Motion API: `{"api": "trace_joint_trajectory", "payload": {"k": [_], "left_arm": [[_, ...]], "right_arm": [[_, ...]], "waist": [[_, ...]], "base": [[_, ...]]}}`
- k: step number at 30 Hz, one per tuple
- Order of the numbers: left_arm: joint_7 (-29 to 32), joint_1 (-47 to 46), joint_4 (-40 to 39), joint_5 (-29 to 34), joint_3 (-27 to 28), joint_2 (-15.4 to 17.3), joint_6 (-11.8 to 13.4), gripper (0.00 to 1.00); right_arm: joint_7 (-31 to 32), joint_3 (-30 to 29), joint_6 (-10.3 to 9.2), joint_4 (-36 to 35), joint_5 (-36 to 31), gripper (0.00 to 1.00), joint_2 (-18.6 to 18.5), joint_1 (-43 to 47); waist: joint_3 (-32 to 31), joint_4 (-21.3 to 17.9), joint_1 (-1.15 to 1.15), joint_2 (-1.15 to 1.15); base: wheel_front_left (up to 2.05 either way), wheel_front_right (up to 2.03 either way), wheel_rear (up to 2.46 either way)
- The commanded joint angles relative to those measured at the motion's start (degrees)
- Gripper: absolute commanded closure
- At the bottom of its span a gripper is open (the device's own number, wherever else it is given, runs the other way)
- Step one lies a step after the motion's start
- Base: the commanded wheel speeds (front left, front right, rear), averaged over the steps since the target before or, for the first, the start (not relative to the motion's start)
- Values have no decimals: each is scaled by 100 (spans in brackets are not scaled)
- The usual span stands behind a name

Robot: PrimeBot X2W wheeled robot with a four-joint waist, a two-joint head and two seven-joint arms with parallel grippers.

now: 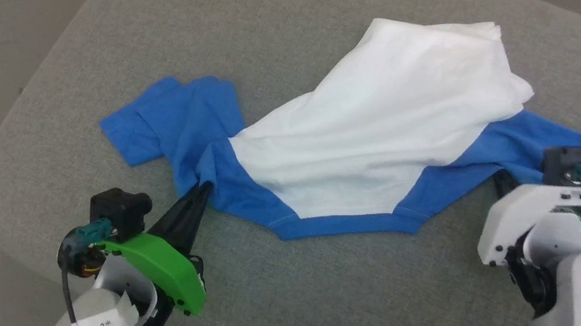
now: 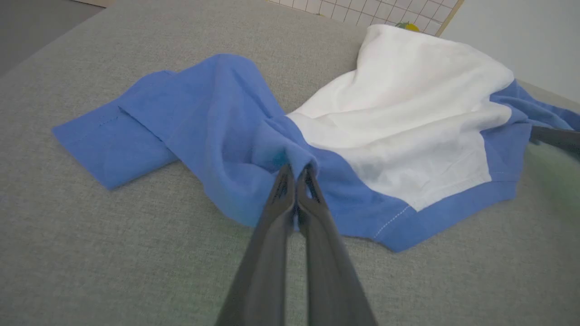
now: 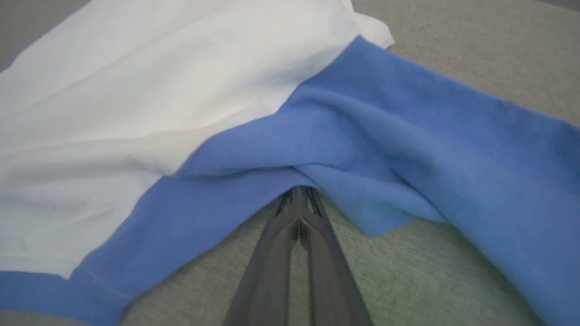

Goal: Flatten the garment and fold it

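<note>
Across the grey bench [image 1: 363, 291] our shirt [image 1: 388, 132] lay bunched, sleeves crumpled. We had the left claw [image 1: 201, 190] clamped on a blue fold and the right claw [image 3: 299, 192] pinching blue cloth. Pulled apart, either thin pinch might slip.

Garment [image 1: 381, 142]: 1, white body with blue edges.
Blue sleeves on it: 2. Left sleeve [image 1: 170, 115] at the garment's left end, right sleeve [image 1: 555, 149] at its right end.
Grippers: 2. Left gripper [image 2: 296, 171] at the garment's near-left edge, right gripper [image 3: 299, 190] at its near-right edge.
Dark fingers [image 2: 267, 253]: 2 per gripper, 4 total.
Black camera boxes: 2. Left camera box [image 1: 119, 207] just off the garment's near-left edge, right camera box [image 1: 569, 160] over its right sleeve.
Grey cushion [image 1: 360, 314] under the garment: 1.
</note>
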Motion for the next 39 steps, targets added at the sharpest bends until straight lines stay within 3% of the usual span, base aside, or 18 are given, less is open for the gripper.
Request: {"api": "trace_joint_trajectory", "payload": {"k": [1,8,13,14,16,18,28,39], "left_arm": [[-90,26,-71,-45,37,15,-35,100],[-356,281,-445,-79,160,35,73,100],[-270,483,-655,-104,158,70,165,100],[-248,508,-687,-100,151,85,176,100],[-226,543,-737,-97,138,97,194,100],[-208,561,-769,-97,117,99,203,100],[-244,463,-667,-129,11,30,178,100],[-388,154,-439,-119,-163,-127,86,100]], "right_arm": [[-137,-106,-8,-174,139,100,28,144],[-584,-518,-8,-1099,663,100,156,675],[-574,-638,-8,-1683,841,100,217,1116],[-541,-637,-8,-1786,835,95,223,1216],[-449,-587,-8,-1935,776,58,229,1392],[-348,-535,-8,-2037,744,0,233,1535],[420,17,-8,-2062,769,0,234,1533],[1201,464,-8,-1081,338,0,107,639]], "waist": [[-201,-163,0,0],[-613,-506,0,0],[-763,-681,0,0],[-760,-697,0,0],[-744,-712,0,0],[-712,-697,0,0],[-500,-423,0,0],[-133,38,0,0]], "base": [[0,0,0],[0,0,0],[0,0,0],[0,0,0],[0,0,0],[0,0,0],[0,0,0],[0,0,0]]}}
